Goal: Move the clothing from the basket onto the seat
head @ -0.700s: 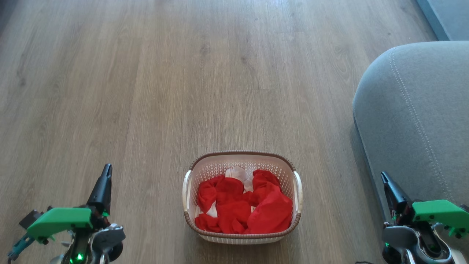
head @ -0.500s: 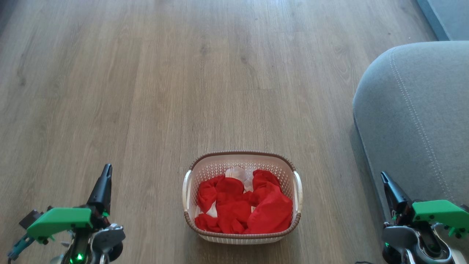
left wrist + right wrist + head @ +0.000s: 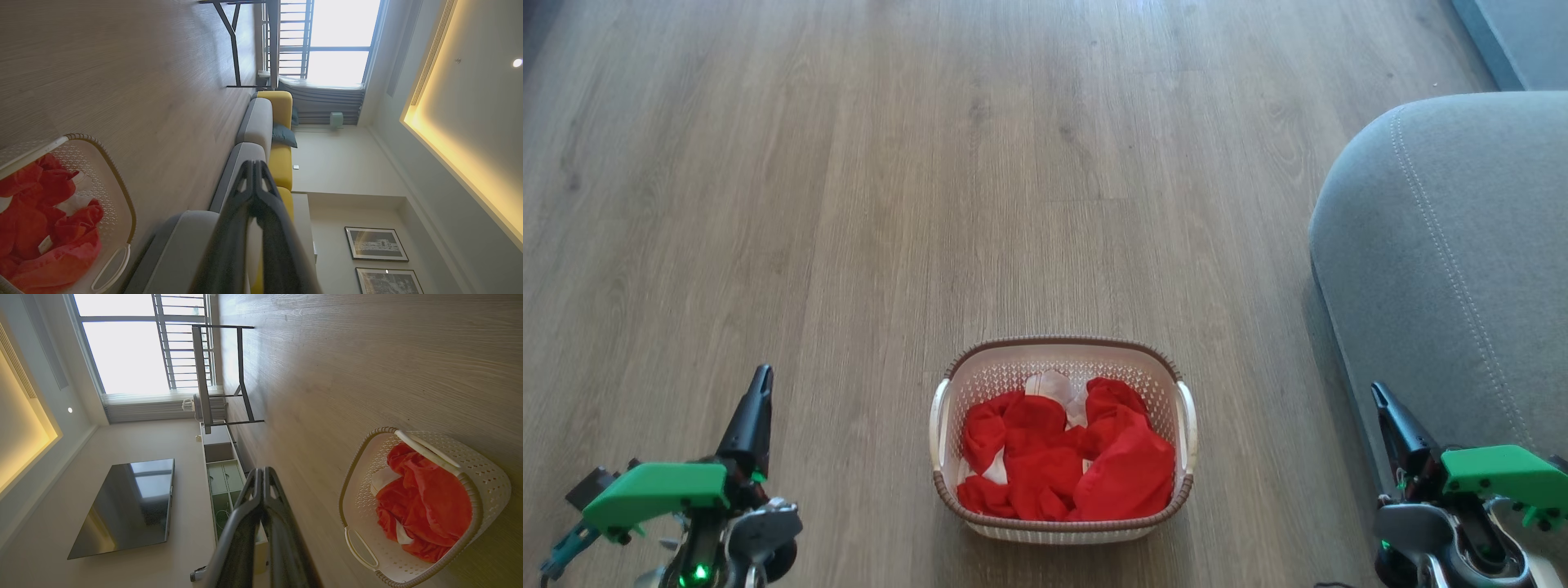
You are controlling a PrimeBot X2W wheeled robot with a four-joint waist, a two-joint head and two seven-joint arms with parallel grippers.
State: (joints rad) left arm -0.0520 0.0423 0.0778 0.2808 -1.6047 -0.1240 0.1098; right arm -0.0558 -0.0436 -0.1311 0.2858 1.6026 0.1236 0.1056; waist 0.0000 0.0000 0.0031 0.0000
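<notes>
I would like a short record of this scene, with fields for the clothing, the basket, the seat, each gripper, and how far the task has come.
clothing: red with white parts, piled inside the basket
basket: cream with a brown rim, upright on the wooden floor
seat: grey cushion to the robot's right of the basket, no clothing on its visible part
left gripper: shut, empty, apart from the basket
right gripper: shut, empty, by the seat's near edge
progress: nothing moved yet
</notes>
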